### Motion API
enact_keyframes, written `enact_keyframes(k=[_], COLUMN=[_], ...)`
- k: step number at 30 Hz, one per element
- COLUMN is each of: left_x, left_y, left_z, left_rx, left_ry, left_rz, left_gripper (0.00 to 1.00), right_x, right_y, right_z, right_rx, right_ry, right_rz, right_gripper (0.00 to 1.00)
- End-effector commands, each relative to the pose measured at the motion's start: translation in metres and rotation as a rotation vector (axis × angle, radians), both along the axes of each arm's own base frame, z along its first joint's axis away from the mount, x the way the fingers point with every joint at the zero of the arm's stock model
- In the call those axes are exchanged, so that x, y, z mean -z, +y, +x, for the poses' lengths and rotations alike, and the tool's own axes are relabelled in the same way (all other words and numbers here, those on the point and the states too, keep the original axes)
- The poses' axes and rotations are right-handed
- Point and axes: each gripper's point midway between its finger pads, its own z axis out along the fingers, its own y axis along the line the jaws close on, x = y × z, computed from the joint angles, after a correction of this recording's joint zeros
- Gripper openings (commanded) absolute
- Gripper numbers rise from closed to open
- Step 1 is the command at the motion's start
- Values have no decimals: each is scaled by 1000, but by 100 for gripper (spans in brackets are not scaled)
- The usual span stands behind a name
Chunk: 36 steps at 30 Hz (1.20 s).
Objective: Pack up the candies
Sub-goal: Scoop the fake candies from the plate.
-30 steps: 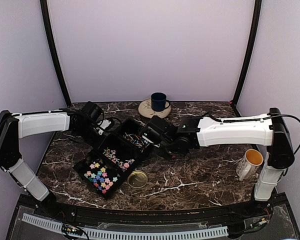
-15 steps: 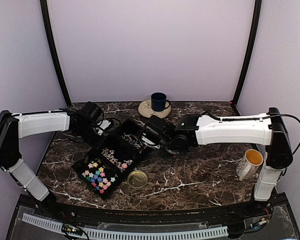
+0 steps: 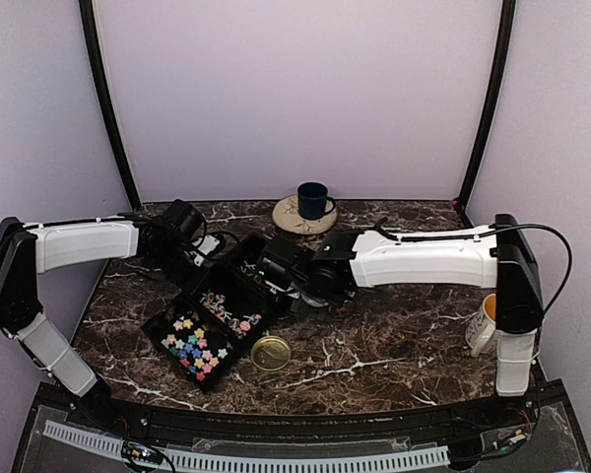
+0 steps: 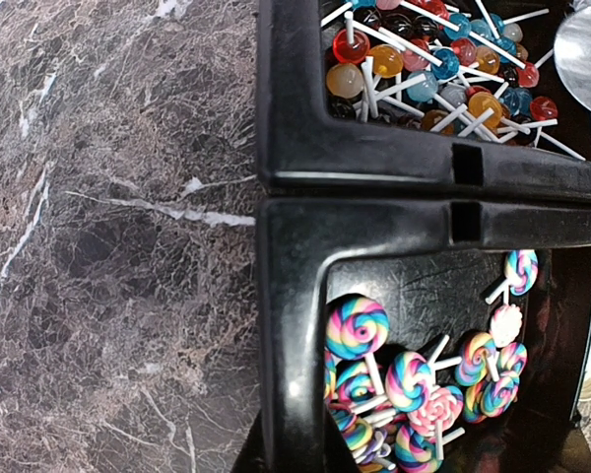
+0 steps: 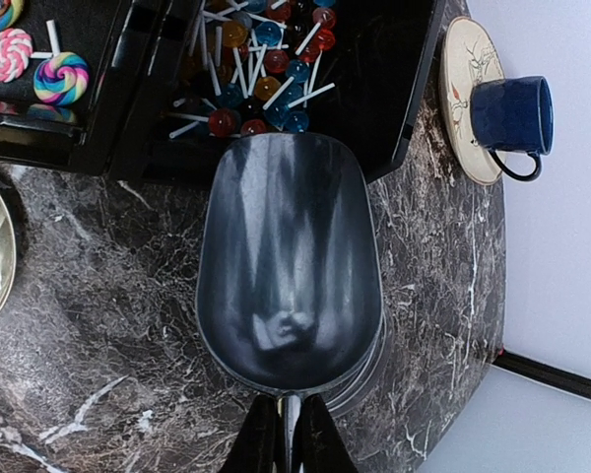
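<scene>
The candies lie in a black three-part tray (image 3: 238, 292): small round lollipops (image 5: 261, 69) in the far part, swirl lollipops (image 4: 414, 384) in the middle, pastel stars (image 3: 195, 347) in the near part. My left gripper (image 3: 207, 258) is shut on the tray's wall (image 4: 295, 296) at its left edge, with its dark fingers just showing at the bottom of the left wrist view. My right gripper (image 5: 288, 434) is shut on the handle of an empty metal scoop (image 5: 286, 266). The scoop's mouth reaches over the rim of the round-lollipop part.
A gold lid (image 3: 271, 352) lies on the marble just in front of the tray. A blue mug (image 3: 312, 200) on a round coaster stands at the back. A white and yellow mug (image 3: 492, 320) stands at the right edge, by the right arm's base.
My right arm has come down a little, keeping the scoop at the tray's far compartment. The left arm keeps its hold and has not moved.
</scene>
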Motion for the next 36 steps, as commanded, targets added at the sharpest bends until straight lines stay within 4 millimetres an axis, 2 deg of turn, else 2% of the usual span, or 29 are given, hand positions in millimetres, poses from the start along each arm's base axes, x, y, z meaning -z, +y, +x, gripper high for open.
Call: enact_keyframes(k=[1, 5, 8, 13, 22, 36], left_x=[-28, -29, -29, -29, -36, -44], left_y=[-10, -9, -9, -11, -14, -19], left_z=[16, 17, 18, 16, 16, 16], left_rx=[-8, -16, -16, -11, -6, 5], left_ry=[-82, -92, -97, -95, -112, -136], left_rz=[-44, -33, -31, -36, -61, -103], left_gripper=[0, 0, 0, 0, 0, 0], right_x=[-4, 5, 5, 10, 10, 35], right_y=[2, -1, -2, 3, 35, 85], right_z=[7, 17, 26, 30, 30, 21], right_rx=[8, 21, 30, 5, -92, -271], right_ry=[-55, -102, -163, -217, -229, -85], right_rz=[-68, -173, -236, -332, -338, -181], right_gripper=[0, 0, 0, 0, 0, 0])
